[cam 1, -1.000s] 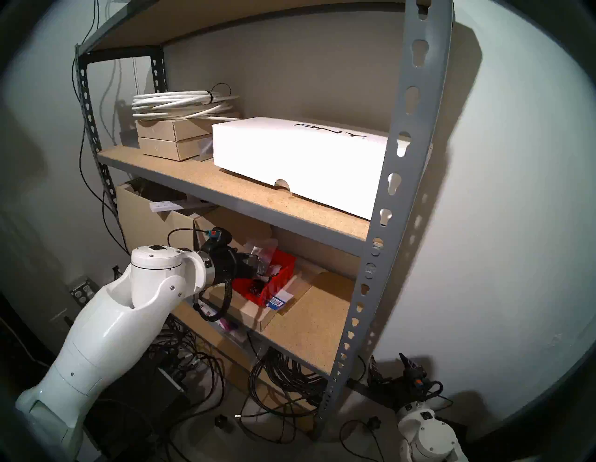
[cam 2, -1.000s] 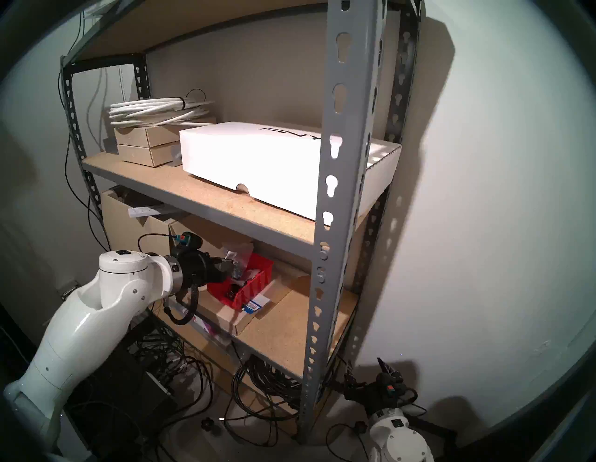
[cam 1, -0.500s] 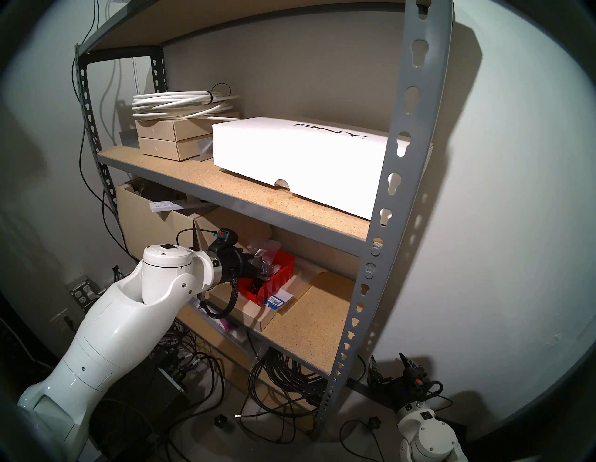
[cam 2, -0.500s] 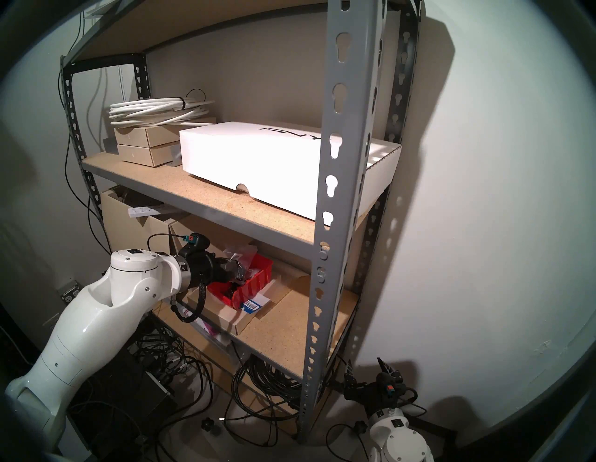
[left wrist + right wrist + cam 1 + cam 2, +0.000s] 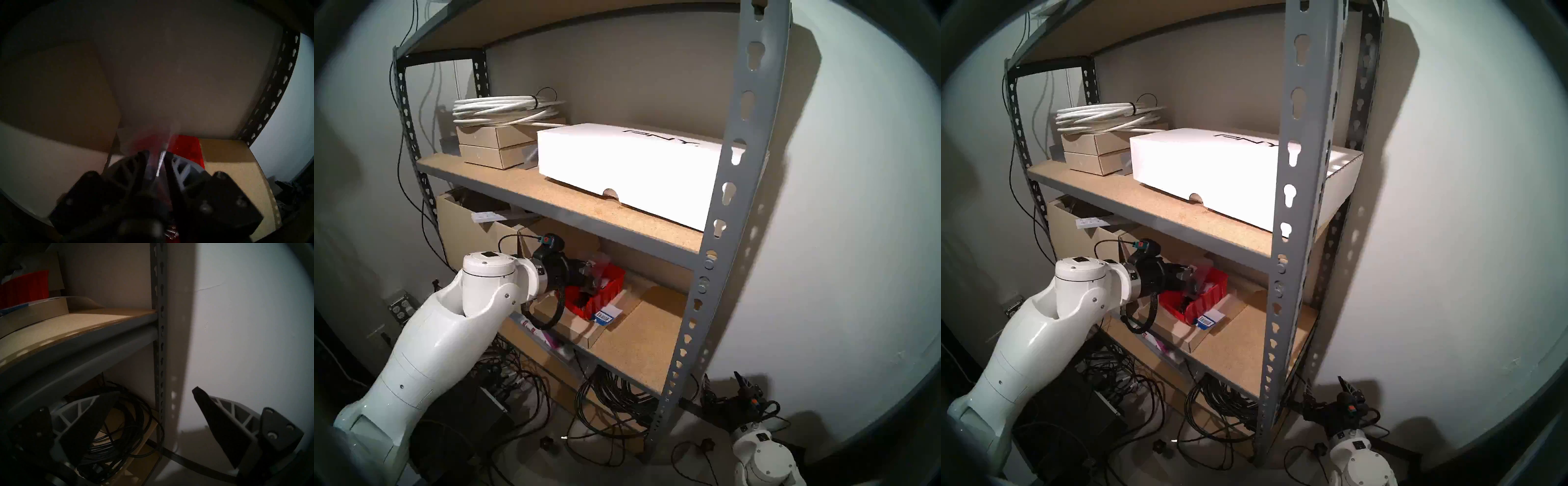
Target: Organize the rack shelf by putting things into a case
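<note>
Since the earlier frames, left gripper [image 5: 590, 280] has crept further over the red bin [image 5: 608, 288] on the lower rack shelf [image 5: 646, 336]. Its fingers [image 5: 171, 162] stand slightly apart around a clear plastic bag [image 5: 158, 152], blurred; whether they still grip it cannot be told. Judged light, limp and slippery; best pinched at its top edge. Right gripper [image 5: 151, 414] is open. Readable: "PNY" on the white box [image 5: 629, 163].

Both arms are glossy white shells with small silver screws, the left arm [image 5: 426, 342] chunky with a round cap carrying a black square patch. The wrist goes black past a silver ring, with a braided black cable loop [image 5: 551, 315] and a teal-orange connector [image 5: 546, 240]. Each right gripper [image 5: 147, 414] finger is grey lattice with a black pad.
</note>
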You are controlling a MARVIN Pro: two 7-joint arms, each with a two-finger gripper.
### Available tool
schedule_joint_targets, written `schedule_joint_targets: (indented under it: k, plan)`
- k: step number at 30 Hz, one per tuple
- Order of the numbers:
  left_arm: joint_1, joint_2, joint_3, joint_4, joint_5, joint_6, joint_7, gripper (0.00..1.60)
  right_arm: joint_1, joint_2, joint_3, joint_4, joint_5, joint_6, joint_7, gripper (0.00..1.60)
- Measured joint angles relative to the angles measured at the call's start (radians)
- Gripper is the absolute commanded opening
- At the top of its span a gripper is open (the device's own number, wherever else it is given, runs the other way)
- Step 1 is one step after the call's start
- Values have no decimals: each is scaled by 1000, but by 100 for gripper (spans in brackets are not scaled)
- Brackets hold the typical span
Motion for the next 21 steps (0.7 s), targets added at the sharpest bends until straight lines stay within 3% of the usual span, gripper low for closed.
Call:
schedule_joint_targets:
  k: [1, 21]
  plan:
    - [1, 0, -2, -4, -3, 1, 3, 160, 0, 0, 0, 0, 0, 0, 0, 160]
    - [2, 5, -9, -25, -27, 16, 35, 160, 0, 0, 0, 0, 0, 0, 0, 160]
